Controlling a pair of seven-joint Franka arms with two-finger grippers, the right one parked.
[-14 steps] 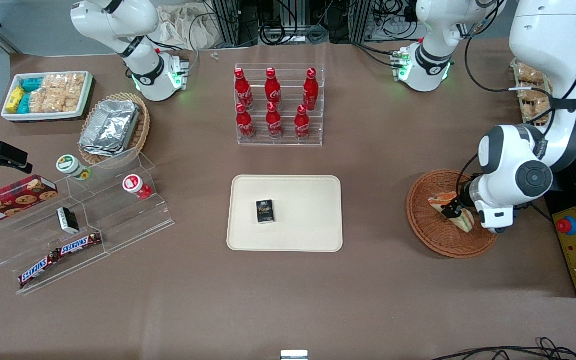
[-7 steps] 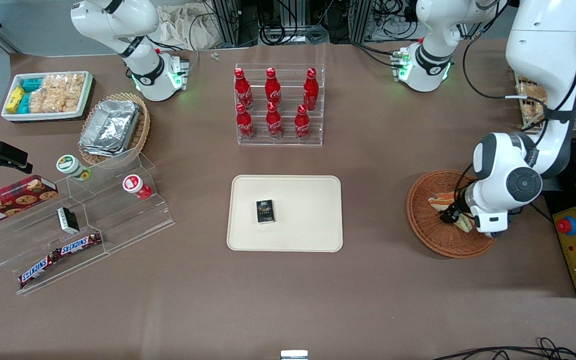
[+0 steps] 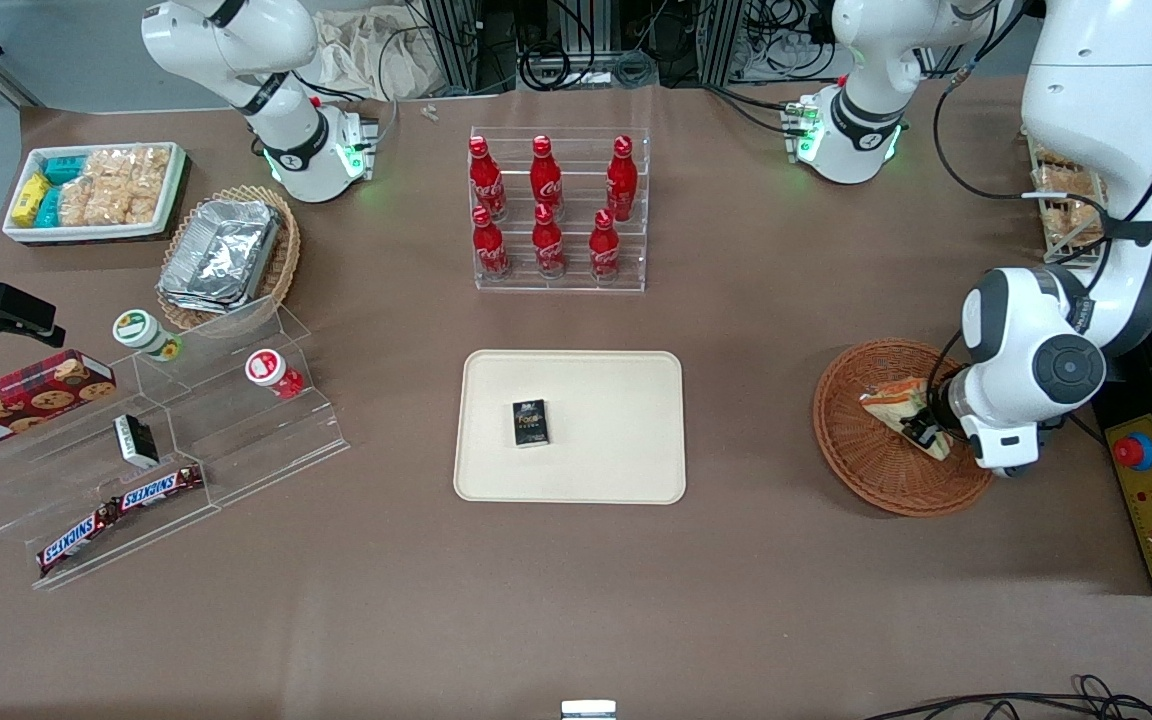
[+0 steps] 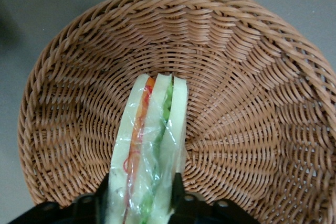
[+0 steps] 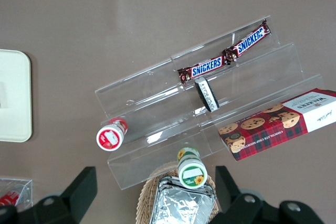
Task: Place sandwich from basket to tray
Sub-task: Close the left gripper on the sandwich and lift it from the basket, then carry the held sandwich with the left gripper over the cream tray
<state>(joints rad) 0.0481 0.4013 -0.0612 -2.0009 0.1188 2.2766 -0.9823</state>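
Note:
The sandwich (image 3: 889, 398), a wrapped wedge with pale bread and orange and green filling, is in the reddish-brown wicker basket (image 3: 851, 455) toward the working arm's end of the table. My left gripper (image 3: 921, 428) is over the basket and shut on the sandwich. In the left wrist view the sandwich (image 4: 151, 145) stands on edge between the two black fingers (image 4: 177, 192), with the basket's weave (image 4: 252, 103) under it. The gripper (image 4: 139, 195) pinches the sandwich's wide end. The cream tray (image 3: 616, 460) lies at the table's middle, beside the basket.
A small black box (image 3: 530, 422) lies on the tray. A clear rack of red bottles (image 3: 556, 210) stands farther from the front camera than the tray. A clear stepped stand with snacks (image 3: 156, 440) is toward the parked arm's end. A yellow control box (image 3: 1151, 495) sits beside the basket.
The wrist dipped onto the sandwich, then shifted slightly toward the working arm's end of the basket. The sandwich has turned with the fingers and stands more on edge.

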